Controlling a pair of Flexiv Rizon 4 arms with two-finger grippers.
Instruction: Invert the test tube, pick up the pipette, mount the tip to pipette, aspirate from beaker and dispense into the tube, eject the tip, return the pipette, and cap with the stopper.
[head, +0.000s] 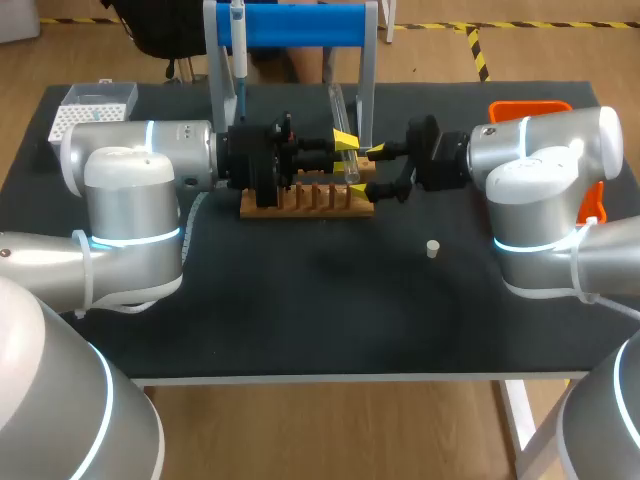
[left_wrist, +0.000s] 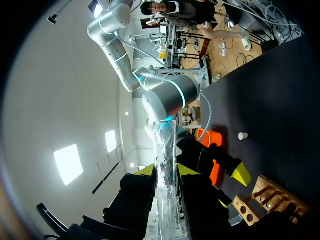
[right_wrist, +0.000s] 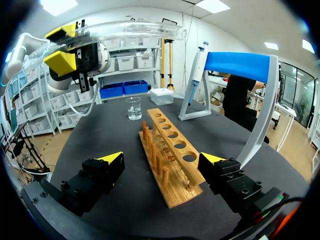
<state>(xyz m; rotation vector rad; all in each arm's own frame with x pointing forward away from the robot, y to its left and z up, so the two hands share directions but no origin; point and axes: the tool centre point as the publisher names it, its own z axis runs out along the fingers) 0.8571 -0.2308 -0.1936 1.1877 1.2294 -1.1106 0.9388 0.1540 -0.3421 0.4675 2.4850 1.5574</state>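
Stopper (head: 432, 249): a small pale plug is sitting alone on the matte black table (head: 300, 310), well apart from the rack.
Rack (head: 305, 200): the wooden block with drilled round holes and upright pegs is lying under both grippers.
Right gripper (right_wrist: 162, 159): it is hanging released with its fingers spread wide, gripping nothing, just beside the tube.
Left gripper (left_wrist: 166, 171): it is clenching the test tube from two sides, above the rack.
Test tube (head: 345, 130): the clear, smooth, slender cylinder is tilting in mid-air over the rack.
Step in hand: this is probably the inversion. It is calling for a slow wrist roll and a firm clamp, since the slick wall could slip, with the tube swinging clear of the right fingertips and the stand's post.
Beaker (right_wrist: 133, 107): the clear glass is standing beyond the rack.
Pipette (right_wrist: 196, 70): it is hanging on the blue-topped stand (head: 300, 25), farthest back.
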